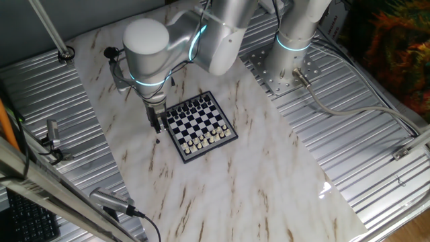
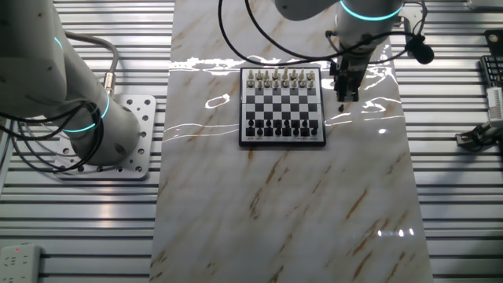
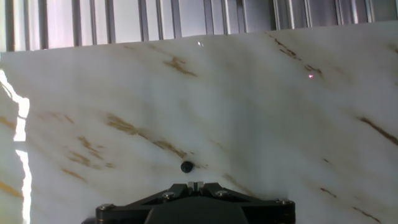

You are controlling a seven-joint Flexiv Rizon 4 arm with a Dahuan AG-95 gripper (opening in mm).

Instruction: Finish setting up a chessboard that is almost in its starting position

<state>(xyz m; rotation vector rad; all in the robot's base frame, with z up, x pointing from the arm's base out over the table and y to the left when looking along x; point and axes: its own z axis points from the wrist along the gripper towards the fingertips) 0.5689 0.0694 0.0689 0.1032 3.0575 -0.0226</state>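
Observation:
The chessboard (image 1: 211,148) lies on the marble sheet, dark pieces along its far edge and pale pieces along its near edge; it also shows in the other fixed view (image 2: 283,142). One small dark piece (image 1: 158,140) stands off the board on the marble, just beyond the board's side (image 2: 340,106). My gripper (image 1: 156,125) hangs point-down right above that piece (image 2: 346,90). In the hand view the fingertips (image 3: 194,185) are closed together with nothing between them, and the dark piece (image 3: 186,167) sits just ahead of them. The board is out of the hand view.
A second arm's base (image 2: 102,126) stands on a bolted plate beside the marble sheet (image 1: 222,195). Ribbed metal table (image 1: 349,148) surrounds the sheet. A clamp (image 2: 479,135) and cables lie at the edges. A red light dot (image 3: 310,76) shows on the marble.

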